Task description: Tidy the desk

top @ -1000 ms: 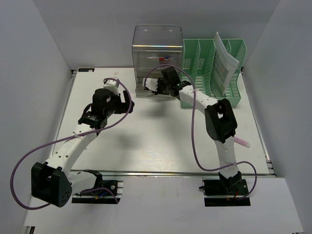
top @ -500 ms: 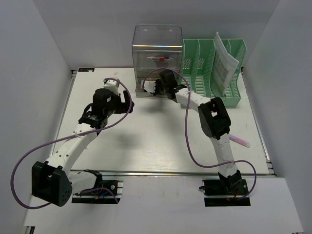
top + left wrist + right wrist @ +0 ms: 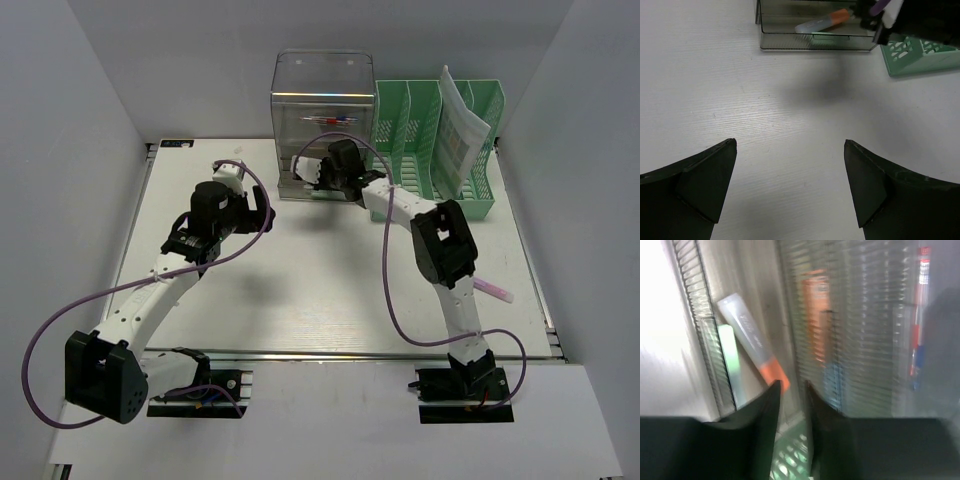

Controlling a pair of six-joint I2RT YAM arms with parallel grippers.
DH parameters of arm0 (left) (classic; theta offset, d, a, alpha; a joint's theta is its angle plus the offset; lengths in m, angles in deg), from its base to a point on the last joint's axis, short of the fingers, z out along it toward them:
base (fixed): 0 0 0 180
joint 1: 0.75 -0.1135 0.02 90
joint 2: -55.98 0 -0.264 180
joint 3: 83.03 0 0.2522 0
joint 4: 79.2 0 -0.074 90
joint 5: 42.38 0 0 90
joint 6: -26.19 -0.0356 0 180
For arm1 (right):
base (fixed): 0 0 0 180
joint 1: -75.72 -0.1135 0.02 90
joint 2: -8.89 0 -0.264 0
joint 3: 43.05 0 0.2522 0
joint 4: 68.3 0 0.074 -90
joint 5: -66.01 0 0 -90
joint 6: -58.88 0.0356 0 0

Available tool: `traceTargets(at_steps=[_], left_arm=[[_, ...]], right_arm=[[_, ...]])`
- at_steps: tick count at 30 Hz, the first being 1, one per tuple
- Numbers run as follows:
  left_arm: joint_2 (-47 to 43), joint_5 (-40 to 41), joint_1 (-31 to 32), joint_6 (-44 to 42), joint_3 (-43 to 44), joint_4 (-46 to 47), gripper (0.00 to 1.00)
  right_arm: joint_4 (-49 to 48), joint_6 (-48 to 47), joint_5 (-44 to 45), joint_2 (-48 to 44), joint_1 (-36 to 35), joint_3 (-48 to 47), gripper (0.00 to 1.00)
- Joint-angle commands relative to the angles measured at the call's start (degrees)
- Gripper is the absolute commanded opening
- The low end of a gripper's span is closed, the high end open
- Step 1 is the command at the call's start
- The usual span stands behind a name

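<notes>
The off-white desk carries a clear plastic drawer unit at the back. My right gripper is at the unit's lower drawer front; in the right wrist view its jaws stand almost together with nothing seen between them. Behind the ribbed front lies a clear tube with an orange cap, which also shows in the left wrist view. My left gripper hovers over bare desk left of the unit, open and empty.
A green slotted file rack with papers stands right of the drawer unit. Red and blue pens lie in the upper drawer. A pink stick lies on the desk beside the right arm.
My right gripper has shifted slightly back toward the drawer unit's front, and its elbow has swung a little left. The left arm has not moved.
</notes>
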Motion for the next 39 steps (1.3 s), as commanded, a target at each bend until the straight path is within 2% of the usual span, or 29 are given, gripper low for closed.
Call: traceTargets(at_steps=[1,2,3,5,6,8,9,10,11,12,13,15,16,17,18,19,20,21,23,27,31,39], left_arm=[[-1.96,0.12,-0.24,-0.42,-0.44,0.82,0.97],[-2.14,-0.23,-0.24,-0.42,-0.53,0.82,0.97],[-2.4,-0.59,-0.24,-0.42,-0.61,1.17,0.95],[-2.75,-2.43,-0.24,-0.42,-0.7,1.35,0.92],[-2.84,-3.13,-0.24,-0.5,-0.79,1.7,0.82],[-3.19,-5.77,-0.24,-0.68,-0.88,2.14,0.58],[-3.45,-6.21,-0.24,-0.59,-0.96,2.31,0.28],[-3.54,-6.48,-0.24,-0.59,-0.97,2.4,0.17],[-3.81,-7.0,-0.24,-0.5,-1.05,2.4,0.11],[-3.9,-7.18,-0.24,-0.5,-1.05,2.32,0.08],[-3.98,-7.44,-0.24,-0.59,-0.97,2.4,0.08],[-4.07,-8.32,-0.24,-0.68,-0.97,2.32,0.15],[-4.07,-8.59,-0.24,-0.68,-0.88,2.4,0.31],[-4.07,-9.02,0.28,-0.68,-0.7,2.05,0.41],[-3.99,-8.94,0.29,-0.68,-0.53,1.88,0.54],[-3.98,-8.85,0.29,-0.59,-0.35,1.79,0.64],[-3.98,-8.85,0.29,-0.59,-0.26,1.7,0.71],[-3.98,-8.59,0.29,-0.59,-0.18,1.35,0.72],[-4.33,-8.67,0.29,-0.59,-0.09,1.35,0.74],[-4.6,-9.38,0.29,-0.59,-0.09,1.52,0.74],[-4.51,-10.08,0.29,-0.5,0.09,1.52,0.75],[-2.93,-10.08,0.29,-0.59,-0.44,1.79,0.75]], right_arm=[[0.41,7.23,0.07,-10.79,0.34,-0.16,0.24],[2.85,11.34,0.08,-12.39,0.43,1.5,0.19],[4.79,13.38,0.08,-15.8,0.86,2.3,0.1],[9.18,21.26,2.36,-18.89,2.44,3.79,0.02],[15.56,24.1,2.01,-21.6,3.06,4.58,0.0],[21.48,31.98,0.96,-24.34,7.26,5.81,0.0],[25.78,34.04,-1.4,-27.66,8.76,8.0,0.0],[27.38,35.88,-2.9,-29.35,10.43,9.76,0.0],[29.14,37.82,-4.91,-31.19,15.58,11.34,0.0],[32.64,38.01,-5.8,-34.6,17.37,14.66,0.0],[34.24,37.84,-6.86,-36.38,20.52,16.44,0.0],[37.58,34.6,-7.04,-41.64,24.67,21.17,0.14],[40.38,33.19,-6.43,-43.32,25.73,22.59,0.21],[41.28,31.87,-6.34,-45.25,27.92,24.0,0.37],[42.51,28.29,-5.82,-48.58,31.33,25.41,0.45],[44.52,26.25,-5.64,-50.27,32.41,27.86,0.53],[45.32,24.49,-4.85,-51.85,32.59,29.01,0.67],[46.46,20.13,-4.5,-54.48,36.68,30.15,0.73],[50.14,16.06,-4.5,-56.51,38.3,33.06,0.83],[53.94,6.3,-3.88,-59.42,42.17,37.98,0.87],[50.96,-3.36,-3.0,-59.95,45.68,43.78,0.88],[45.07,-10.06,-3.18,-52.67,48.41,47.83,0.75]])
